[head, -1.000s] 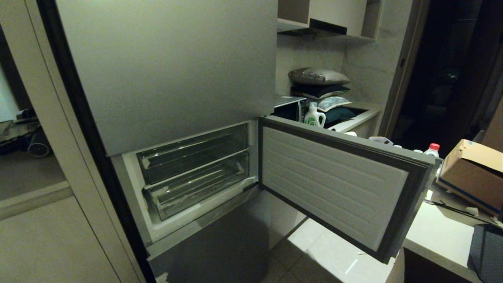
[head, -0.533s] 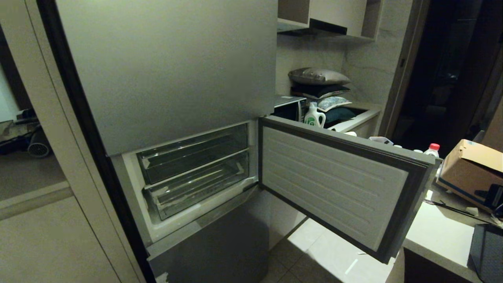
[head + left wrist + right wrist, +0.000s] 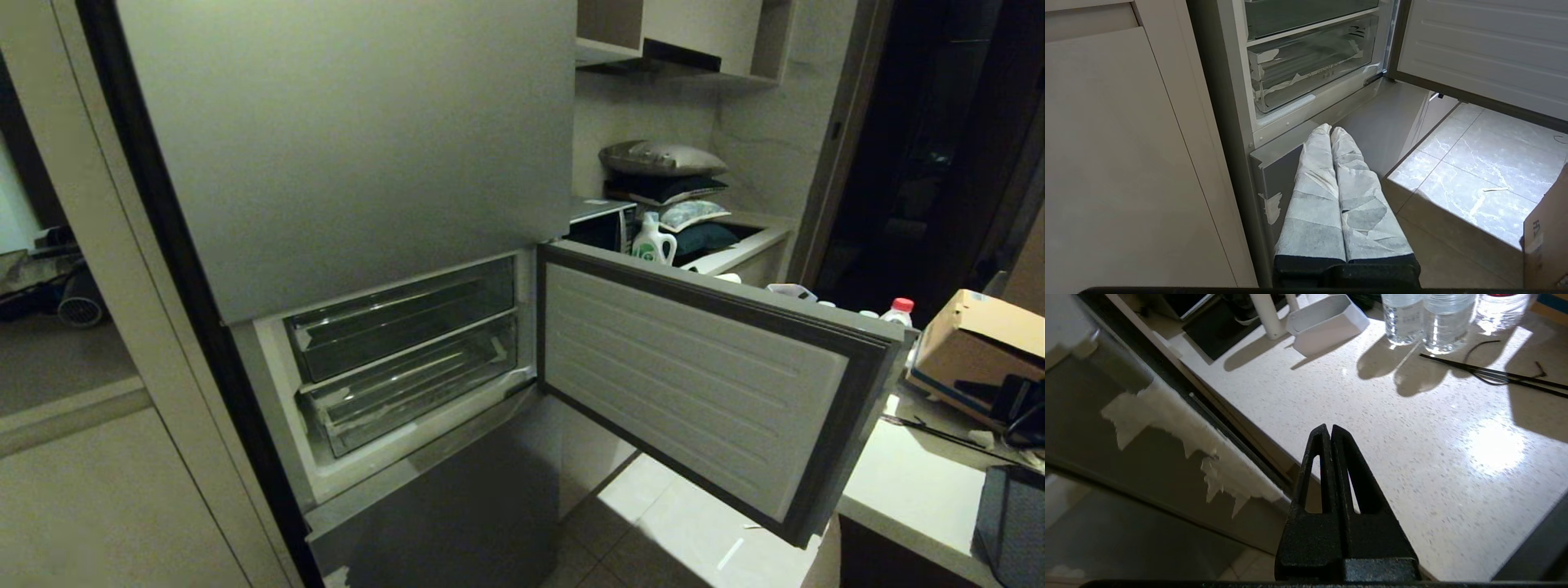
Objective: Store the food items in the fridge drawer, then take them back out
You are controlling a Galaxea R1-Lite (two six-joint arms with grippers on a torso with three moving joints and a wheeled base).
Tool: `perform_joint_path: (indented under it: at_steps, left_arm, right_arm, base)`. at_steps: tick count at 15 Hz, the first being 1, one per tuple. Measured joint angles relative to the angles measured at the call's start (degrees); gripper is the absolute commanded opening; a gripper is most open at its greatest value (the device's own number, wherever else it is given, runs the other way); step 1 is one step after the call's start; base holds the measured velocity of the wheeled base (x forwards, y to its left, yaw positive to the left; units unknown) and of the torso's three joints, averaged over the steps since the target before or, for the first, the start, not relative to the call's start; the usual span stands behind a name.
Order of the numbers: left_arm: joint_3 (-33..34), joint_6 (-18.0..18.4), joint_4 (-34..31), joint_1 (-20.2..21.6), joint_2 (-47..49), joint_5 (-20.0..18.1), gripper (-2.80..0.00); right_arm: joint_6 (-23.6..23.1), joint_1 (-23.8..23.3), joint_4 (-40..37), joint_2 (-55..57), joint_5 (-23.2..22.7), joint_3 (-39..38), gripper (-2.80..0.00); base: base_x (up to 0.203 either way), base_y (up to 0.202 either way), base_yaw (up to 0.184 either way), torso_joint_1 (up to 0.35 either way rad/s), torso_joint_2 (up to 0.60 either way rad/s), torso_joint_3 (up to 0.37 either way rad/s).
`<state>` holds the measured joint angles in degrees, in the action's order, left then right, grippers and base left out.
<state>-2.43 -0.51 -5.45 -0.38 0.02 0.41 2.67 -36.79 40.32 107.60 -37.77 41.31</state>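
The fridge's middle door point(image 3: 694, 376) hangs open, showing two clear bins pushed in. The lower, deeper one with white tape scraps is the fridge drawer point(image 3: 412, 396), also seen in the left wrist view point(image 3: 1306, 69). The food items are out of view. My left gripper point(image 3: 1331, 130), fingers wrapped in white tape, is shut and empty, low in front of the fridge below the drawer. My right gripper point(image 3: 1330, 430) is shut and empty over the white countertop point(image 3: 1372, 416), close to the open door's edge. Only a dark part of the right arm point(image 3: 1016, 400) shows in the head view.
A shallower dark tray point(image 3: 400, 322) sits above the drawer. The counter holds clear water bottles point(image 3: 1425, 318), a white container point(image 3: 1327, 322), black wires point(image 3: 1494, 373), a cardboard box point(image 3: 980, 351) and a dark bin point(image 3: 1008, 514). Tiled floor point(image 3: 1474, 163) lies under the door.
The right arm has come into the head view at the far right edge, by the cardboard box. The fridge, the drawers and the door have not moved.
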Motion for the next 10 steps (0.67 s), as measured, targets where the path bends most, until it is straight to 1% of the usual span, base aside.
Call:
perform_joint_path:
  at_steps: [3,4,9,10]
  left_arm:
    - [0.00,0.00,0.00,0.00,0.00,0.00,-2.80]
    - [0.00,0.00,0.00,0.02,0.00,0.00,-2.80]
    - [-0.02,0.00,0.00,0.02,0.00,0.00,-2.80]
    - [-0.02,0.00,0.00,0.02,0.00,0.00,-2.80]
  right_arm:
    - [2.62,0.20,0.00,2.23,-1.95,2.91,-2.80]
    - [2.67,0.28,-0.04,2.72,-2.66,3.44,-2.80]
    - [2.68,1.13,-0.07,5.35,-3.03,6.19,-2.80]
    - [2.66,1.63,-0.09,5.83,-3.78,6.56,-2.80]
  base:
    - [0.000,0.000,0.000,0.000,0.00,0.000]
    - [0.000,0.000,0.000,0.000,0.00,0.000]
    - [0.000,0.000,0.000,0.000,0.00,0.000]
    - [0.000,0.000,0.000,0.000,0.00,0.000]
